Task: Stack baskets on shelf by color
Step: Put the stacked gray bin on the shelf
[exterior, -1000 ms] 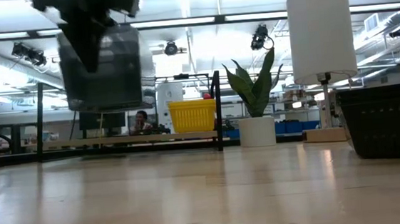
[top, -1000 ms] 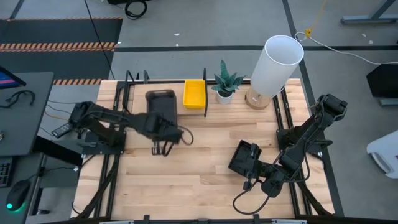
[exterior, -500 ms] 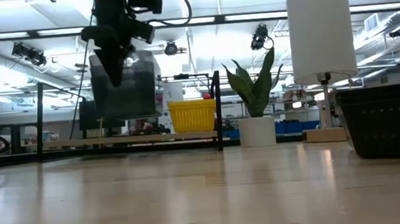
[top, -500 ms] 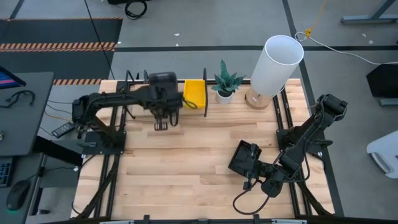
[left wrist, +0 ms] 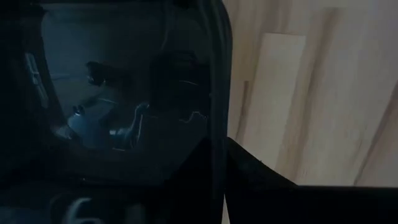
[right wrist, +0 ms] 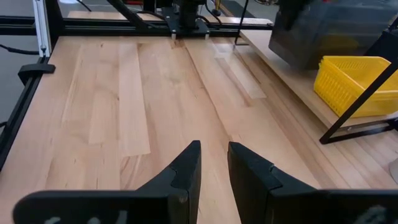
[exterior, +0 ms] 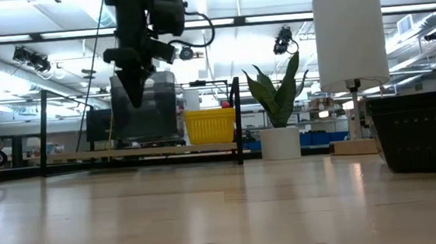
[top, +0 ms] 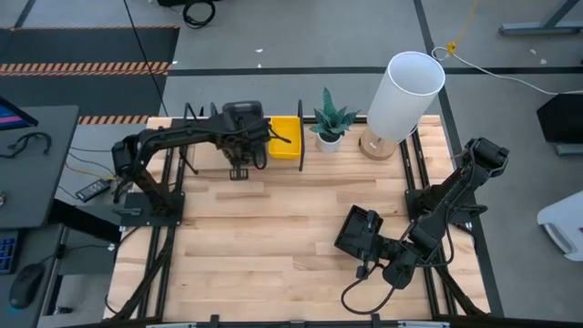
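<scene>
My left gripper (top: pixel 239 155) is shut on a smooth grey basket (top: pixel 241 118) over the shelf (exterior: pixel 88 156) at the table's far side. The grey basket (exterior: pixel 159 111) hangs just above the light-wood board, left of a yellow basket (top: pixel 285 137) that stands on the board. A black perforated basket (top: pixel 357 230) stands on the tabletop at the near right. My right gripper (right wrist: pixel 213 163) is above it, near the right edge, empty, with its fingers a little apart. My left gripper holds the grey basket by its near-side wall (left wrist: pixel 216 93), one finger inside the basket and one finger (left wrist: pixel 261 177) outside. The fingers come from above, pointing down. The basket hangs about level, open side up; whether its bottom touches the board I cannot tell.
A white plant pot (top: pixel 329 138) and a tall white lamp (top: pixel 405 91) stand at the far right. Thin black uprights (top: pixel 301 137) frame the shelf beside the yellow basket. Bare wood lies across the table's middle (top: pixel 273 237).
My left gripper has carried the grey basket from over the table's middle toward the far edge and down to the shelf, beside the yellow basket. The basket has stayed level in the hold.
</scene>
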You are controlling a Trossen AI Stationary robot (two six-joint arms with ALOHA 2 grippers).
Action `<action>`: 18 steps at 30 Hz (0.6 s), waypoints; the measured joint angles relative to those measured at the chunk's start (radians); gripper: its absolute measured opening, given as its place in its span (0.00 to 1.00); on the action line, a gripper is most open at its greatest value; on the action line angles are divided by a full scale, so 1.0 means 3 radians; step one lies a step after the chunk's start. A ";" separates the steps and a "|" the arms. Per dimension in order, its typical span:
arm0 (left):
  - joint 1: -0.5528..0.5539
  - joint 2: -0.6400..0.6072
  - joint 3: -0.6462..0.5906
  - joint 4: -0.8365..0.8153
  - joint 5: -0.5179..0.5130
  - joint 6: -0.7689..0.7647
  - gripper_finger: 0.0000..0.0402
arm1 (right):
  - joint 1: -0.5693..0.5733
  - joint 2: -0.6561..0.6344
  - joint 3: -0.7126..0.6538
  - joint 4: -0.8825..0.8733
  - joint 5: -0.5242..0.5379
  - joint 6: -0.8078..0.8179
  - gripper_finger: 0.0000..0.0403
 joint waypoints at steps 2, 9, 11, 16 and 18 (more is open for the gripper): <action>0.0001 0.0047 0.0000 0.0019 0.0011 0.0011 0.04 | 0.0000 0.0000 0.0000 0.0003 -0.0003 0.0000 0.21; 0.0001 0.0144 -0.0001 0.0071 0.0067 0.0013 0.04 | 0.0000 0.0000 0.0000 0.0006 -0.0012 0.0000 0.21; -0.0008 0.0151 -0.0001 0.0142 0.0064 0.0012 0.04 | 0.0000 0.0000 0.0000 0.0008 -0.0013 0.0000 0.21; -0.0009 0.0153 -0.0001 0.0178 0.0064 -0.0013 0.09 | 0.0001 0.0000 0.0000 0.0020 -0.0025 0.0001 0.21; -0.0027 0.0153 -0.0001 0.0184 0.0049 -0.0077 0.13 | 0.0001 0.0000 0.0000 0.0020 -0.0035 0.0001 0.21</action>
